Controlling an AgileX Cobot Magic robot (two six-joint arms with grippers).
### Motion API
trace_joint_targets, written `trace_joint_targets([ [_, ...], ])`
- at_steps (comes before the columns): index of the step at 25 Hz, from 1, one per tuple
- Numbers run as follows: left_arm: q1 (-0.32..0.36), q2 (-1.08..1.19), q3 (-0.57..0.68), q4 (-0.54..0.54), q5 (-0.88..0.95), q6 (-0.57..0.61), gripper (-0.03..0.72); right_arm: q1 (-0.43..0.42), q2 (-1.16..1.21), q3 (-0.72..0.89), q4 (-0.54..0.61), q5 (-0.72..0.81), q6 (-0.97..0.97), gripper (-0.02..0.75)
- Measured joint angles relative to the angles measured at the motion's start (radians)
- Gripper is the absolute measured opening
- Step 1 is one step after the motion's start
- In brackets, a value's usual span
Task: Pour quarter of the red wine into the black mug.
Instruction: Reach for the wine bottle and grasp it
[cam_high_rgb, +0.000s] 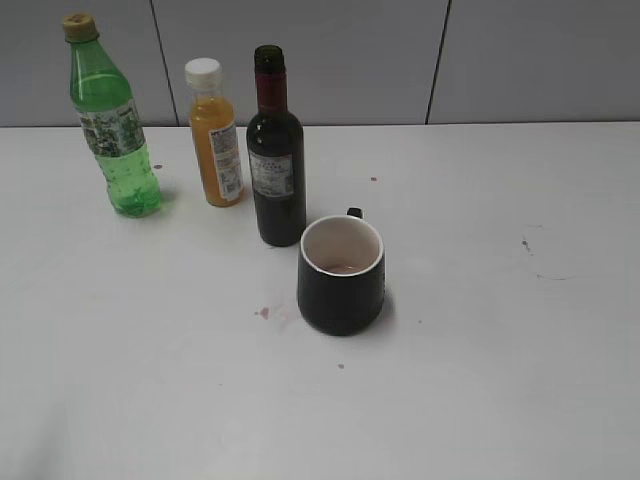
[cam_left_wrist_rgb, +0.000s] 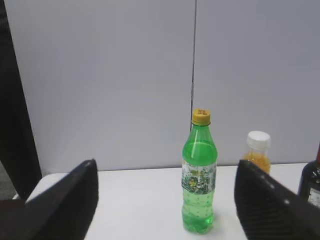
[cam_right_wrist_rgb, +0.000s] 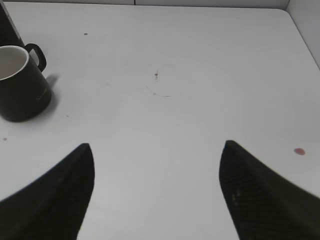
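The dark red wine bottle (cam_high_rgb: 275, 160) stands upright and uncapped on the white table, just behind and left of the black mug (cam_high_rgb: 341, 274). The mug has a white inside with a little liquid at the bottom. Neither gripper shows in the exterior view. My left gripper (cam_left_wrist_rgb: 165, 200) is open and empty, facing the green bottle (cam_left_wrist_rgb: 199, 180); the wine bottle shows at the right edge of the left wrist view (cam_left_wrist_rgb: 312, 182). My right gripper (cam_right_wrist_rgb: 157, 175) is open and empty over bare table, with the mug (cam_right_wrist_rgb: 20, 85) far to its upper left.
A green soda bottle (cam_high_rgb: 112, 125) with a yellow cap and an orange juice bottle (cam_high_rgb: 214, 135) with a white cap stand left of the wine bottle. Small red stains (cam_high_rgb: 264, 312) dot the table near the mug. A grey panelled wall (cam_high_rgb: 400, 60) backs the table.
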Motion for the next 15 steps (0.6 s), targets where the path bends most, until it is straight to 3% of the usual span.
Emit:
trace_joint_targets([
  [5,-0.006,0.164,0.069,0.022,-0.230,-0.027,0.625,0.000,0.000,0.000,0.009,0.000,0.000,0.591],
  [15,-0.068,0.571,0.100,0.368,-0.751,-0.347,0.622,0.000,0.000,0.000,0.011,0.000,0.001,0.591],
])
